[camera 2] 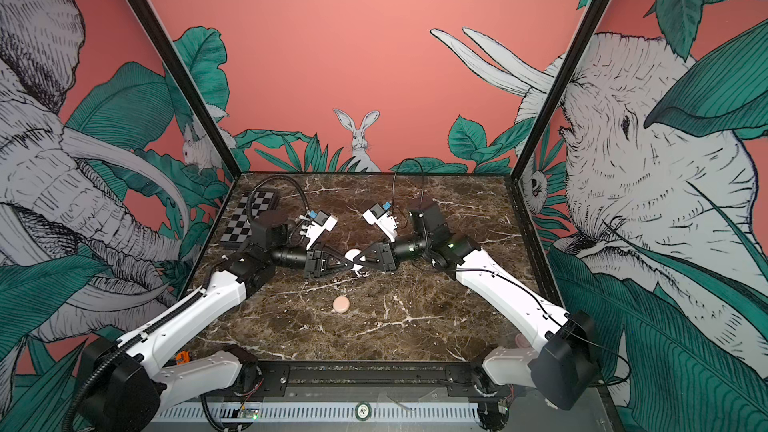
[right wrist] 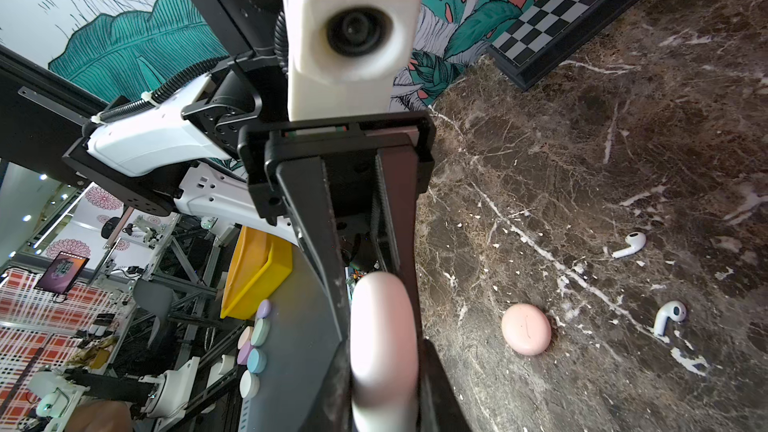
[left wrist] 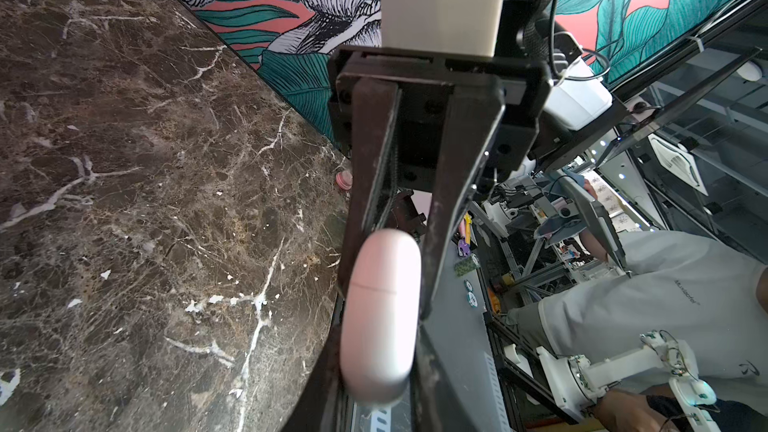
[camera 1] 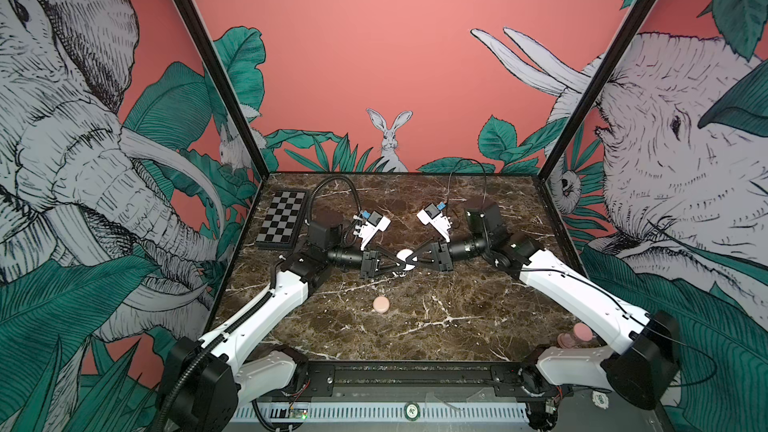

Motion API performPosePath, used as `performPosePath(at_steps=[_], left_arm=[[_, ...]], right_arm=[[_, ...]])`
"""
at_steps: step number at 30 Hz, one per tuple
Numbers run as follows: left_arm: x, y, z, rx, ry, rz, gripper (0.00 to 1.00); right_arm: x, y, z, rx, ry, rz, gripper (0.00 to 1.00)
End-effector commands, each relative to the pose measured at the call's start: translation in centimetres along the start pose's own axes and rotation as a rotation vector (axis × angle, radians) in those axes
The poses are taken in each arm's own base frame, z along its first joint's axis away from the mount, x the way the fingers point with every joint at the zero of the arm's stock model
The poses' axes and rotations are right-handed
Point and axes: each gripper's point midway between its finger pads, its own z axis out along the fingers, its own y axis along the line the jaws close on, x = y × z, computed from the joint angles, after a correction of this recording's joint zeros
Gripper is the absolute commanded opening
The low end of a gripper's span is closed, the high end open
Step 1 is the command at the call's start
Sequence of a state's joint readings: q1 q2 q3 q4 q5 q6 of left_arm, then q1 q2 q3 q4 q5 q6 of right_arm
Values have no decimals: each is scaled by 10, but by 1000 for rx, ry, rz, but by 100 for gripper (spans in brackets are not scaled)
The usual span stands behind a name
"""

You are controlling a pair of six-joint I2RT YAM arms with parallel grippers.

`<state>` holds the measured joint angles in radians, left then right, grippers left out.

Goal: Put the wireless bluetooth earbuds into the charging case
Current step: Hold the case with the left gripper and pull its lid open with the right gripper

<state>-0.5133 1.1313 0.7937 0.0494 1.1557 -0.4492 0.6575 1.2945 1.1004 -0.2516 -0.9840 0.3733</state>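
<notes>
A white, round charging case [camera 1: 404, 254] hangs above the middle of the marble table, held edge-on from both sides. My left gripper [camera 1: 402, 268] is shut on it, and the left wrist view shows the case [left wrist: 382, 317] between the fingers with its lid seam closed. From the opposite side my right gripper [camera 1: 412, 260] is shut on the same case [right wrist: 384, 347]. Two white earbuds lie loose on the marble in the right wrist view, one [right wrist: 629, 245] farther off and one [right wrist: 669, 315] nearer. I cannot make them out in the top views.
A pink round case [camera 1: 381, 304] lies on the table in front of the grippers, near the earbuds [right wrist: 526, 329]. A folded chessboard [camera 1: 282, 218] sits at the back left. Another pink item [camera 1: 582, 332] shows at the front right behind my right arm.
</notes>
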Motion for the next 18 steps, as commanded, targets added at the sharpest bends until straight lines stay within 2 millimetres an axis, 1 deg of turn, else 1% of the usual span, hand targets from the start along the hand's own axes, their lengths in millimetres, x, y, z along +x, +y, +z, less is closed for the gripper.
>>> performPosePath(at_steps=[1, 2, 5, 6, 7, 9, 10, 12, 14, 16, 17, 18], left_arm=[[-14, -1, 2, -19, -53, 80, 0], [-14, 0, 1, -27, -58, 81, 0], [-14, 2, -1, -56, -84, 110, 0], [-14, 4, -3, -80, -103, 126, 0], [-16, 5, -6, -102, -128, 148, 0], [-18, 6, -11, -137, -185, 200, 0], [-19, 5, -14, -150, -216, 232, 0], [-20, 1, -20, -169, -274, 303, 0], [-21, 1, -26, -203, -320, 335, 0], [-24, -4, -31, -203, -374, 382, 0], [-25, -6, -33, -196, -398, 390, 0], [-26, -9, -33, -180, -416, 404, 0]], right_arm=[[2, 13, 8, -37, 18, -31, 0], [2, 15, 8, -36, 17, -33, 0], [-2, 14, 3, 4, -7, -53, 27], [-3, 14, 0, 25, -13, -65, 39], [-5, 14, -3, 45, -25, -78, 46], [-9, 16, -8, 77, -43, -98, 56], [-12, 16, -12, 104, -60, -108, 62], [-16, 15, -20, 157, -87, -132, 70], [-21, 14, -29, 217, -120, -165, 74], [-24, 16, -37, 257, -146, -210, 78], [-25, 17, -41, 276, -159, -230, 81], [-26, 17, -44, 293, -170, -255, 87]])
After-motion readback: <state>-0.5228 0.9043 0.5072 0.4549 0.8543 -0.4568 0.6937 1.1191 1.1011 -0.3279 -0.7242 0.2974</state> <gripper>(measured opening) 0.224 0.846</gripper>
